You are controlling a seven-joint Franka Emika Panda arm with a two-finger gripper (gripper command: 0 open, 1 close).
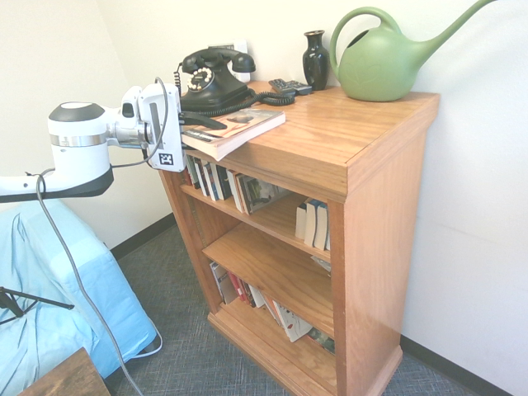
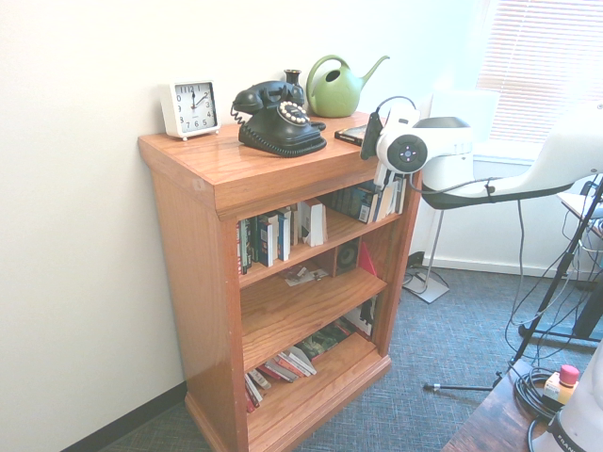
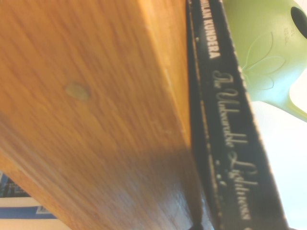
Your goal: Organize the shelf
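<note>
The shelf (image 1: 346,140) is an orange-brown wooden bookcase with a thick top (image 2: 236,169) and books on its inner shelves. A paperback book (image 1: 243,128) lies flat on the top, its corner sticking out past the front end. The same book (image 2: 350,134) shows as a dark slab beside the arm. My gripper (image 1: 202,128) reaches in level with that overhanging corner. In the second exterior view the gripper (image 2: 375,141) sits right at the top's end. In the wrist view the book's black spine (image 3: 230,143) runs along the wooden edge (image 3: 96,96).
On the top stand a black rotary telephone (image 1: 210,82), a dark vase (image 1: 315,59), a remote (image 1: 289,85), a green watering can (image 1: 384,66) and a white clock (image 2: 191,106). A blue-covered piece of furniture (image 1: 49,289) stands beside the shelf.
</note>
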